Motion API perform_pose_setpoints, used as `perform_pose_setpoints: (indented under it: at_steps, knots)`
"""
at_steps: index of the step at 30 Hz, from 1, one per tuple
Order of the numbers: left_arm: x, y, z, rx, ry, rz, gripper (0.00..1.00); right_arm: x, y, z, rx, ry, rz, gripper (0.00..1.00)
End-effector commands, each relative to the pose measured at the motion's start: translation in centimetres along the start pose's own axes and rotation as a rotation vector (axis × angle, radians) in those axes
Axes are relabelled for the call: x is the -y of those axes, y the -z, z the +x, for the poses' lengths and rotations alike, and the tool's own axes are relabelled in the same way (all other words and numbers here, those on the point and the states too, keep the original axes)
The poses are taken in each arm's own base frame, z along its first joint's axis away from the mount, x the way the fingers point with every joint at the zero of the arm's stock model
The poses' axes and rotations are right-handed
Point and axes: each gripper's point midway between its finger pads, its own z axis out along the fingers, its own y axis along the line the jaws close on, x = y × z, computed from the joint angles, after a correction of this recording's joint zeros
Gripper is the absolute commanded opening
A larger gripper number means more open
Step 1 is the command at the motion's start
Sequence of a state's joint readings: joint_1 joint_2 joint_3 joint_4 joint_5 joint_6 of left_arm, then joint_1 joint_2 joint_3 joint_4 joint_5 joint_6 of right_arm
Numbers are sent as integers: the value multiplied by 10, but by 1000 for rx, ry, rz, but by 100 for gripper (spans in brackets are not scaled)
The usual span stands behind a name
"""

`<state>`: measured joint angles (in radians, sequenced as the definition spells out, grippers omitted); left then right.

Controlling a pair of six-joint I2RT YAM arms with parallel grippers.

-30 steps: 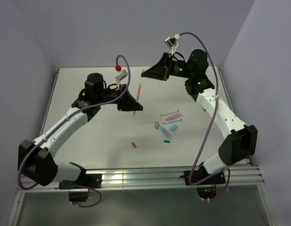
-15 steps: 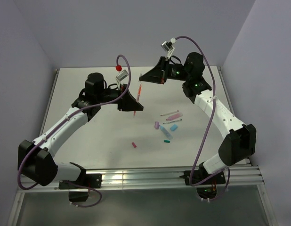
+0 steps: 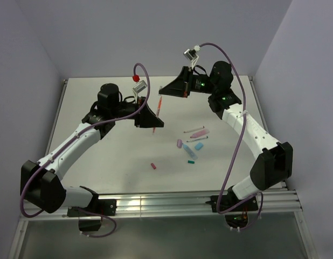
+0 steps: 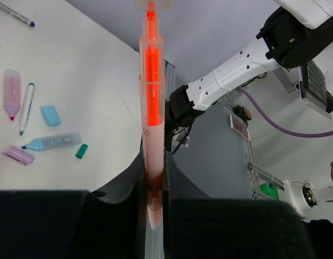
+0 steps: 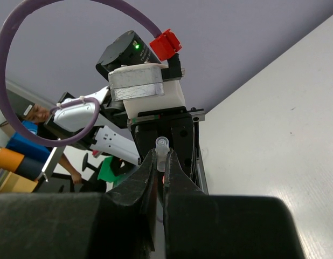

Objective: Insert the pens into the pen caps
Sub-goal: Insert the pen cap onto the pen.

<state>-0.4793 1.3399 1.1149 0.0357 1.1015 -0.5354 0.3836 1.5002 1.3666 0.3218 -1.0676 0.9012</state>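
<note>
Moving a bit closer, the right gripper [image 5: 160,162] pinches a pale cap [image 5: 162,144] while the left gripper [image 4: 154,167] still grips the orange pen [image 4: 152,97].

A pale pen cap [image 5: 162,143] was pinched between the fingers of the right end effector [image 5: 160,157]; white tabletop [image 5: 274,135] was seen at right.

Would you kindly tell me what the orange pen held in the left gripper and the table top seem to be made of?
The orange pen: probably plastic, translucent and glossy, since the orange core shows through its clear barrel. The table top: a smooth, matt white board, perhaps laminate; it shows faint scuffs and no grain.
</note>
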Motion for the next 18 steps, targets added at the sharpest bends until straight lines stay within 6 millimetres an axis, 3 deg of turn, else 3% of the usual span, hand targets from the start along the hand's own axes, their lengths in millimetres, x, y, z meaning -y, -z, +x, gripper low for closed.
perform_pose_setpoints:
  at_steps: [1, 18]
  knots:
    - [13, 3, -7, 15, -63, 16, 0, -30, 3, -10, 19, 91, -52, 0]
    - [13, 6, -2, 14, -58, 12, 0, -25, 8, -16, 31, 75, -36, 0]
